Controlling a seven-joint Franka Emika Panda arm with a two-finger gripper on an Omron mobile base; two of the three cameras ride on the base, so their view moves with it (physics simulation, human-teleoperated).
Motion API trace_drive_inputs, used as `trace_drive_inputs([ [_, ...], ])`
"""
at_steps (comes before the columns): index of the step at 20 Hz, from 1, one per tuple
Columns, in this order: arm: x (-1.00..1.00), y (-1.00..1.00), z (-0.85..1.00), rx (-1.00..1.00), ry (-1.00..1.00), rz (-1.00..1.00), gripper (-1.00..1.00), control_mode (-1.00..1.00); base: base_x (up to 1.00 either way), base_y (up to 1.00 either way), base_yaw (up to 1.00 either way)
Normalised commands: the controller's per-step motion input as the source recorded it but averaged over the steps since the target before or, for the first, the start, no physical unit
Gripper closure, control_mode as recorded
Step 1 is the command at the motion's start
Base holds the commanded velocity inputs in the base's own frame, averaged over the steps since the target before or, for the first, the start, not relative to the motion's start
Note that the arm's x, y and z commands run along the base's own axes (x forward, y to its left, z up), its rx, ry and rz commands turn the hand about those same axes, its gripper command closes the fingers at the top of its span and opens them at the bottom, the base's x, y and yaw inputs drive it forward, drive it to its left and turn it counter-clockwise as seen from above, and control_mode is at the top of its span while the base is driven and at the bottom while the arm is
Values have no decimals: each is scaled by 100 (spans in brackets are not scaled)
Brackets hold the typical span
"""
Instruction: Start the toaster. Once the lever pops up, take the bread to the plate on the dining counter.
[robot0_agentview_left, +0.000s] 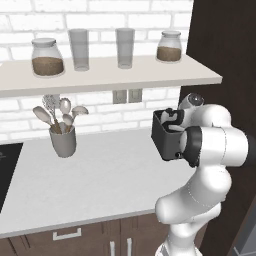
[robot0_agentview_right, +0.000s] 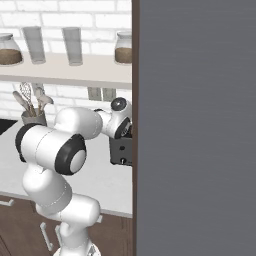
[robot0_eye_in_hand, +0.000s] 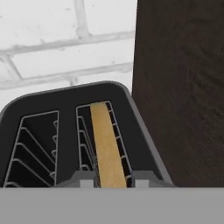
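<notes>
1. The small black boxy toaster (robot0_agentview_left: 167, 137) stands at the far right end of the pale grey worktop (robot0_agentview_left: 100, 175), close to the white brick wall and just beside the tall dark wood panel (robot0_agentview_left: 225, 55) that closes the worktop on the right.
2. In the hand view the toaster (robot0_eye_in_hand: 70, 131) is seen from above with its two slots; the left slot shows bare wire guides, and the right slot holds the flat tan-brown bread slice (robot0_eye_in_hand: 107, 146), which stands on its edge.
3. The pincer (robot0_eye_in_hand: 111, 183) is directly above the right slot. Its two grey finger tips (robot0_eye_in_hand: 86, 183) rise at the bottom of the hand view, one on each side of the near end of the bread.
4. The bread is in the gap between the tips, but I cannot tell surely if they touch the slice or press it.
5. In the left base view the hand of the white arm (robot0_agentview_left: 210, 150) sits over the top of the toaster, and the bread is hidden there.
6. In the right base view the toaster (robot0_agentview_right: 121, 150) is half covered by a wide grey panel (robot0_agentview_right: 195, 125).
7. On the left part of the worktop, near the wall, stands a grey cup with spoons and a whisk (robot0_agentview_left: 62, 135).
8. On the white shelf (robot0_agentview_left: 100, 75) above are two jars with brown filling (robot0_agentview_left: 47, 57) and two empty grey glasses (robot0_agentview_left: 79, 49).
</notes>
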Motion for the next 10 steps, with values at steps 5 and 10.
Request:
trace_drive_inputs([
  [5,-8,0,20,0,-10,0,100,-100,0,0,0],
  [10,-27,0,8,0,-10,0,100,-100,0,0,0],
])
